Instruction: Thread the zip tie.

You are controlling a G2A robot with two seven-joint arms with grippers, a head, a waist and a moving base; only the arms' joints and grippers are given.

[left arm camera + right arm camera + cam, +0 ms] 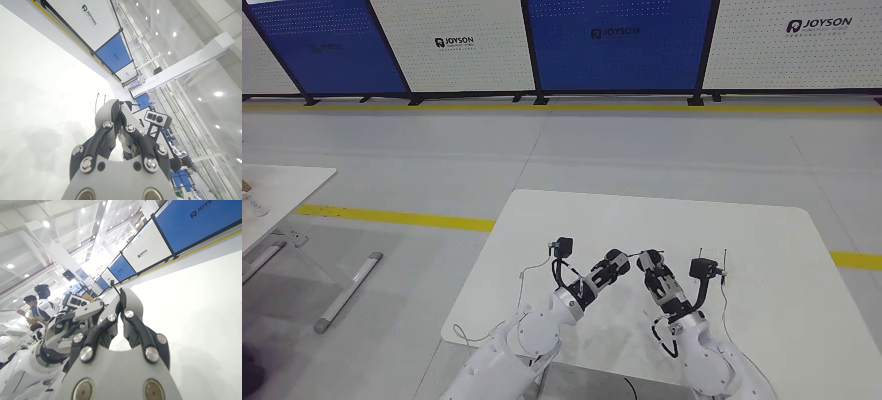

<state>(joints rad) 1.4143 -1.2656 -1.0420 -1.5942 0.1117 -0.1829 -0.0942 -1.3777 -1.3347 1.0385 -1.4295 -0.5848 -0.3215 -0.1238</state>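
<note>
At the near middle of a white worktop [762,240], the robot's two arms come together from left and right, their tips almost meeting. The right tool [121,292] is clamped tight on a black zip tie [115,288]. The tie's thin strap rises from between the closed pads and ends in a small square head just past the fingertips. The left tool [119,103] sits just beside the right one and points toward it, with its own fingers also pressed together. Part of the tie's strap bridges the small gap between the two tools. Two loose zip ties [96,103] lie side by side on the worktop just right of the right arm. They are roughly parallel, heads toward the far edge, and apart from both tools. Beyond the far edge of the worktop is grey floor crossed by a yellow line [392,216]. A row of blue and white partition panels [622,45] stands along the far side of the room. A second white table [282,190] shows at the left edge.
</note>
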